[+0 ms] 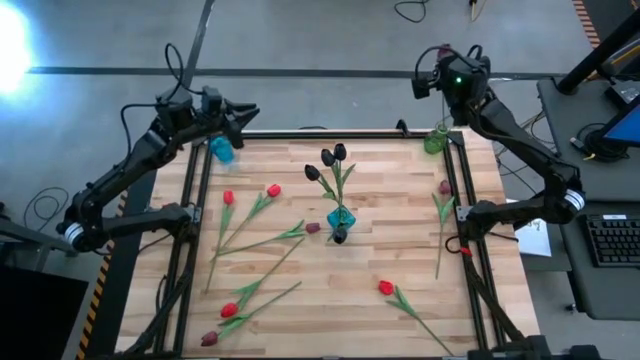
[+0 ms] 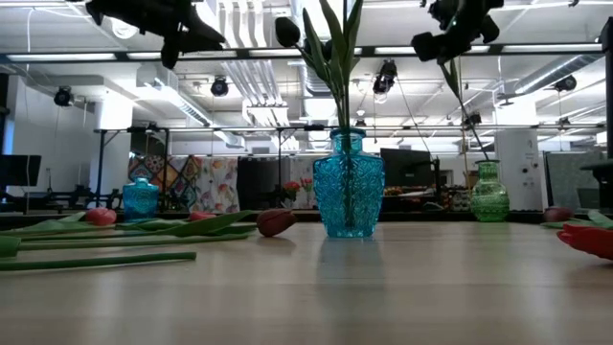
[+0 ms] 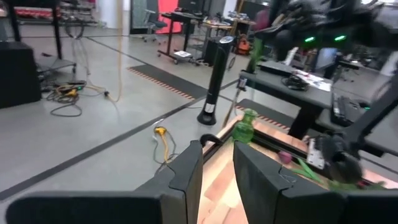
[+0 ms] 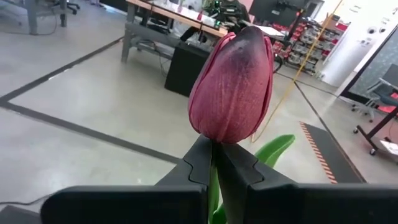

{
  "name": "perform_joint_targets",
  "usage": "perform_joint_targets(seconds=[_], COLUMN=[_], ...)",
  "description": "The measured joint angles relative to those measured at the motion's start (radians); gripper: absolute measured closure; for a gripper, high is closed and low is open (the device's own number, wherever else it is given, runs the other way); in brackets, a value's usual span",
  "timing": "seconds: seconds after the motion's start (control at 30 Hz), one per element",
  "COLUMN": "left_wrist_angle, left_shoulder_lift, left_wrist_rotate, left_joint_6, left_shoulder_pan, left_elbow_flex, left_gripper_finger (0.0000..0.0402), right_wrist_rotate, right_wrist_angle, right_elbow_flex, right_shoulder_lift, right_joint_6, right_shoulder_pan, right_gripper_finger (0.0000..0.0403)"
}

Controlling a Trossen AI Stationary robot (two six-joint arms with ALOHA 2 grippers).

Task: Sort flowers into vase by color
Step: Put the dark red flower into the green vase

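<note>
Pinching a maroon tulip (image 4: 233, 81) just under its head, your right gripper (image 4: 213, 163) is clamped tight on the stem, raised beyond the table's far right corner. Directly below and beside it stands the green vase (image 1: 435, 140), which appears empty. Farther off, mid-table, the blue vase (image 1: 340, 217) already holds black tulips (image 1: 330, 160). Seven flowers (image 1: 250, 215) lie unsorted, so most work remains. Your left gripper (image 3: 217, 177), slightly parted and empty, waits at the far left corner.
</note>
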Motion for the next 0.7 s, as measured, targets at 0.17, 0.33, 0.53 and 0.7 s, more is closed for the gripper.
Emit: perform_joint_targets(seconds=[0.17, 0.33, 0.53, 0.7], left_wrist_angle=[-0.001, -0.018, -0.042, -0.042], left_shoulder_lift=[-0.028, -0.048, -0.057, -0.056], left_wrist_rotate=[0.005, 0.004, 0.000, -0.033], left_joint_6=[-0.011, -0.037, -0.037, -0.037], left_shoulder_pan=[-0.025, -0.030, -0.030, -0.030], left_elbow_flex=[-0.002, -0.002, -0.002, -0.002], left_gripper_finger=[0.0324, 0.0324, 0.0324, 0.0324], right_wrist_rotate=[0.002, 0.006, 0.000, -0.018], right_wrist_angle=[0.063, 0.063, 0.043, 0.041], right_elbow_flex=[-0.070, -0.119, -0.155, -0.180], right_shoulder_lift=[0.004, -0.008, -0.032, -0.049], right_joint_6=[-0.007, 0.007, -0.036, -0.068], right_shoulder_pan=[-0.009, -0.012, -0.012, -0.012], right_gripper_finger=[0.0390, 0.0390, 0.0390, 0.0390])
